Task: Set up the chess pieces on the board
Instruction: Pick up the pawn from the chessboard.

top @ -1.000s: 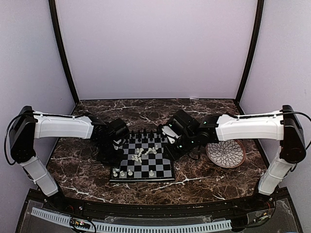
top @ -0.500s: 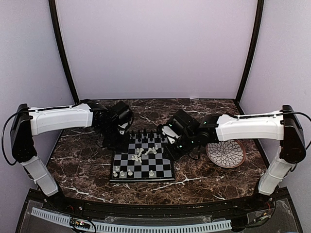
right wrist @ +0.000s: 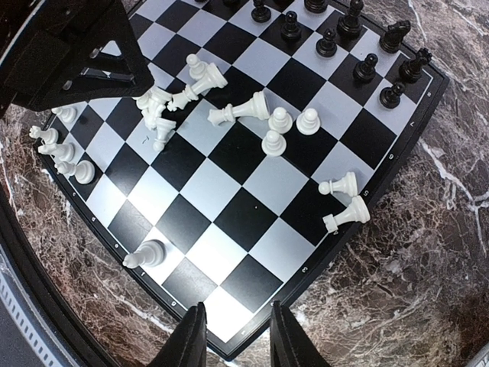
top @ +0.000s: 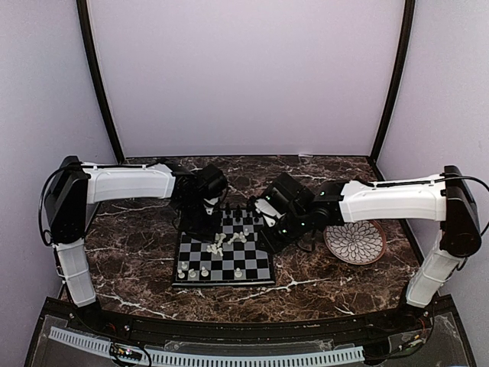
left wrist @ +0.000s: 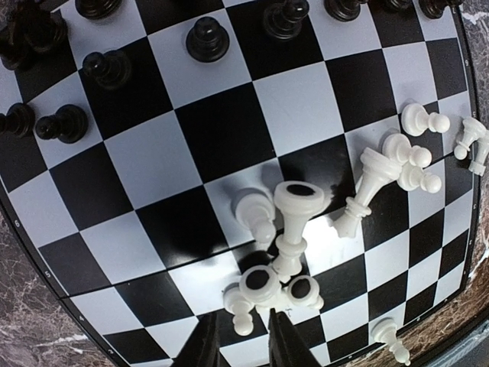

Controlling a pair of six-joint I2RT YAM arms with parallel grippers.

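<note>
Noted the board (top: pixel 252 258) flat on the dark marble table (top: pixel 130 245), between the two arms, with a round patterned plate (top: pixel 355 241) well off to its right. We counted the black chessmen (left wrist: pixel 206 40) only roughly: they stood along the far rows, most of them upright as far as we could tell. The white chessmen (left wrist: pixel 294 222) were in disorder. A loose heap lay toppled near the middle of the board, several touching one another, with a tall one stretched across two squares. A few more whites stood in a short row by the near left corner (top: pixel 191 272). Two others lay on their sides close to the right rim (right wrist: pixel 344 200). The left gripper (left wrist: pixel 243 348) hung over the far left part of the board, its camera looking straight down on the heap. Its fingertips (left wrist: pixel 205 348) were parted by a narrow gap with nothing pinched between them, and one small fallen white piece (left wrist: pixel 241 319) lay just ahead of the tips. The right gripper (right wrist: pixel 238 340) hovered at the board's right edge with its jaws spread and nothing in them, the black rim showing through the gap.
</note>
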